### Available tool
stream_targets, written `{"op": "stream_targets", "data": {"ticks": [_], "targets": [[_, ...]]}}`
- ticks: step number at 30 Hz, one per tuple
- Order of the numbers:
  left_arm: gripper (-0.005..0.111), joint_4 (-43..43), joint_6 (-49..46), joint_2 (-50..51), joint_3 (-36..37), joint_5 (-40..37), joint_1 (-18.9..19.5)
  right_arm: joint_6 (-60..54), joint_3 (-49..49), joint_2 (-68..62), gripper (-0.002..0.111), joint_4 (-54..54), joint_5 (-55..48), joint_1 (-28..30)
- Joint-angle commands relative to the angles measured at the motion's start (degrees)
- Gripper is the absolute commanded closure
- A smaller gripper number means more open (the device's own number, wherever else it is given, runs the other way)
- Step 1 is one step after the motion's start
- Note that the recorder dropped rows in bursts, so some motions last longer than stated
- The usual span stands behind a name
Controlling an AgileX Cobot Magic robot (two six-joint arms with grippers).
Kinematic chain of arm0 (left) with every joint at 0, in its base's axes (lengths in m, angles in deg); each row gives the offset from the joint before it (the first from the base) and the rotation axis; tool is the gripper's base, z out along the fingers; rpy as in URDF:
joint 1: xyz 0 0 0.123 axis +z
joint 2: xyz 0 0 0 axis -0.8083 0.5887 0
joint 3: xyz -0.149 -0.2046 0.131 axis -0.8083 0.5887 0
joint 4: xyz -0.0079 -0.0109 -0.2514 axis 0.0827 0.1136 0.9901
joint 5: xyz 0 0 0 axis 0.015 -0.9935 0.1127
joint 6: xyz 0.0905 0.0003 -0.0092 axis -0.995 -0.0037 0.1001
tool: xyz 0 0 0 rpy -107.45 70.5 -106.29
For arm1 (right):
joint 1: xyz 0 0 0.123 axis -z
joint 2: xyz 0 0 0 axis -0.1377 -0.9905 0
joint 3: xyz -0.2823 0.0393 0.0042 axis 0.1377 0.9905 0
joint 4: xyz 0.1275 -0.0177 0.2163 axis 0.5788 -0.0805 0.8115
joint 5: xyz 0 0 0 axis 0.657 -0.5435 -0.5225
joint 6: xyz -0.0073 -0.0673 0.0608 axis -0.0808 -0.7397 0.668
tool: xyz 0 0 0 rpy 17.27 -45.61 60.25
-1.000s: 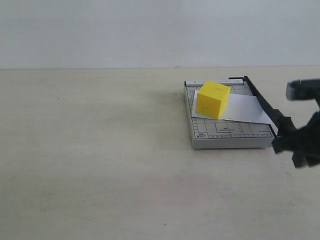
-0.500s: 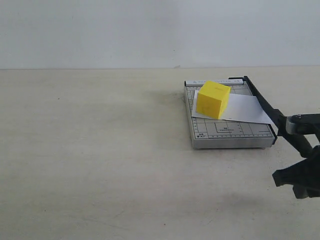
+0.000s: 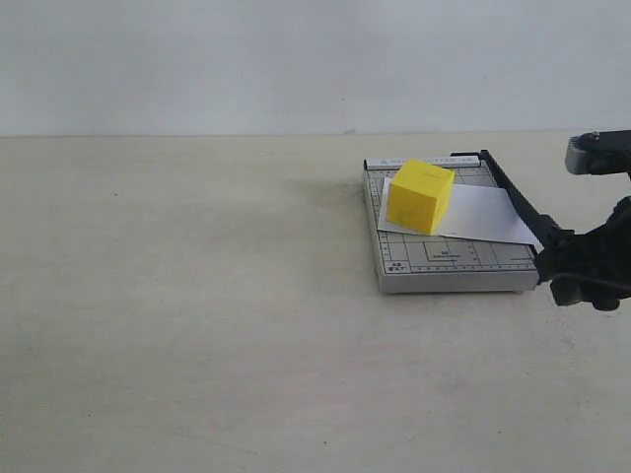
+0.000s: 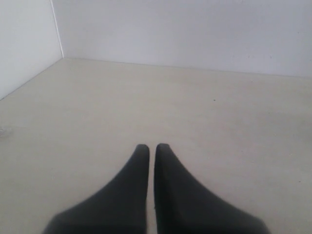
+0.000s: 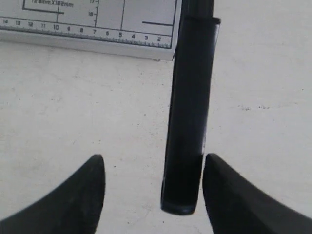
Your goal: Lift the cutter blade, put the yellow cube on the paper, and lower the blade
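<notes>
The yellow cube (image 3: 420, 196) sits on the paper (image 3: 483, 215) atop the grey cutter base (image 3: 454, 266). The cutter blade (image 3: 518, 202) lies along the base's right edge (handle end lost against the dark right gripper (image 3: 587, 271)).

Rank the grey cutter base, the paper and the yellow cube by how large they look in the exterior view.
1. grey cutter base
2. paper, though partly covered
3. yellow cube

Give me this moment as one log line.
yellow cube on paper | cutter blade looks lowered | right gripper open, straddling blade | left gripper shut, holding nothing
</notes>
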Motion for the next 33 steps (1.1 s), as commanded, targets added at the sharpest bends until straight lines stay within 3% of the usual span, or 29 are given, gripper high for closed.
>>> {"op": "stream_targets", "data": {"ticks": [1,3,10,13,33], "targets": [[0.102,0.2,-0.5,-0.2,0.2,0.5,0.1,-0.9,-0.3,0.5,0.053,-0.2,-0.9,0.0],[0.102,0.2,-0.5,-0.2,0.2,0.5,0.1,-1.2,-0.3,0.5,0.056,-0.2,-0.9,0.0],[0.102,0.2,-0.5,-0.2,0.2,0.5,0.1,-3.2,-0.3,0.5,0.096,-0.3,0.7,0.0],[0.102,0.2,-0.5,-0.2,0.2,0.5,0.1,-3.2,-0.2,0.5,0.106,-0.3,2.1,0.0],[0.102,0.2,-0.5,-0.2,0.2,0.5,0.1,-3.4,4.3,-2.4,0.105,-0.3,8.1,0.0]]}}
